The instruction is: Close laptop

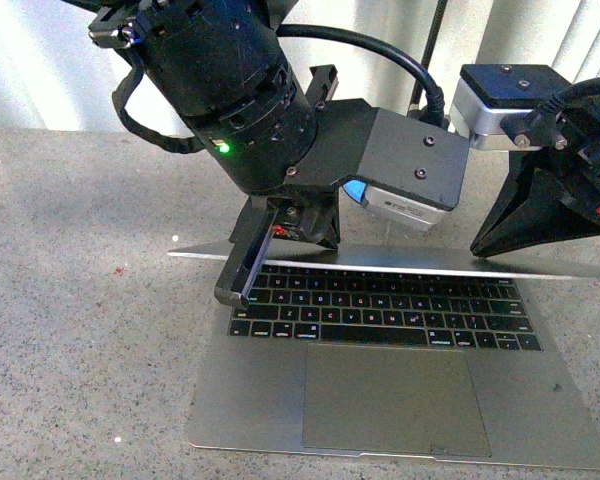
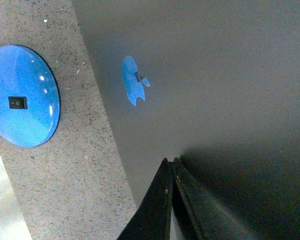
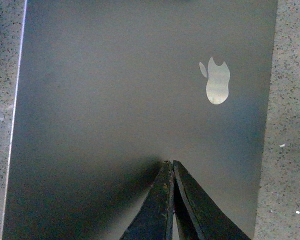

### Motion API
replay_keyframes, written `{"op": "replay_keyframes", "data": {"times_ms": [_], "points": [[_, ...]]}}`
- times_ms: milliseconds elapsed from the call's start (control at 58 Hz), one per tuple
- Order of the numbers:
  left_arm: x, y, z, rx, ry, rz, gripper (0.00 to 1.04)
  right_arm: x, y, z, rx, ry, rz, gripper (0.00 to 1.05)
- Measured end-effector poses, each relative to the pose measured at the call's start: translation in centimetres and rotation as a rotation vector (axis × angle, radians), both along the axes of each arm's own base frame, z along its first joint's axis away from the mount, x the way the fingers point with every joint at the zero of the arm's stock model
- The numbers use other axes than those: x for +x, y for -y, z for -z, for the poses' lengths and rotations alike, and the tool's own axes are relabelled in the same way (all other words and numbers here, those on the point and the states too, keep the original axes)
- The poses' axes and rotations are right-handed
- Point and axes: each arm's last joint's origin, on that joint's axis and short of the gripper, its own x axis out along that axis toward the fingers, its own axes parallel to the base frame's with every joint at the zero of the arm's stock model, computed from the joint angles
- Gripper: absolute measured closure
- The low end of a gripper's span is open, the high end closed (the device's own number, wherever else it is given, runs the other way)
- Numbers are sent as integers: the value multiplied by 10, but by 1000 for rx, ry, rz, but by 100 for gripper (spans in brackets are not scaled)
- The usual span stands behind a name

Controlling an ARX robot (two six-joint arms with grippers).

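Observation:
The laptop lies on the speckled counter, its black keys and large trackpad facing me. Its lid is tipped far forward and shows only as a thin bright edge above the keyboard. The lid's plain grey back fills the left wrist view, with the shiny logo reflecting blue. My left gripper is shut, and its tips meet the lid's back. In the right wrist view the lid and logo show too. My right gripper is shut, tips on the lid.
A round blue disc with a small black switch lies on the counter beside the lid, partly seen behind my left arm. The speckled stone counter spreads to the left. Pale curtains hang behind.

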Motion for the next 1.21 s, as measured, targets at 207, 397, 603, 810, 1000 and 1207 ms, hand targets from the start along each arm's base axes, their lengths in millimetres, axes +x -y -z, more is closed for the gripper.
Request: {"op": "replay_keyframes", "data": {"times_ms": [207, 397, 603, 810, 1000, 1207], "points": [[-4, 0, 7, -2, -11, 3, 101, -4, -2, 9, 5, -14, -3, 102], [-7, 1, 12, -7, -14, 7, 101, -7, -4, 18, 12, -29, -5, 102], [-11, 1, 21, -18, -26, 5, 101, -11, -6, 31, 21, -51, -2, 102], [-19, 0, 40, -16, -61, 7, 101, -18, -7, 49, 23, -85, -4, 102], [-26, -1, 53, -8, -86, 8, 101, -23, -7, 59, 22, -105, -3, 102], [-34, -1, 65, -9, -113, 13, 101, -30, -7, 74, 9, -139, -3, 102]]}}
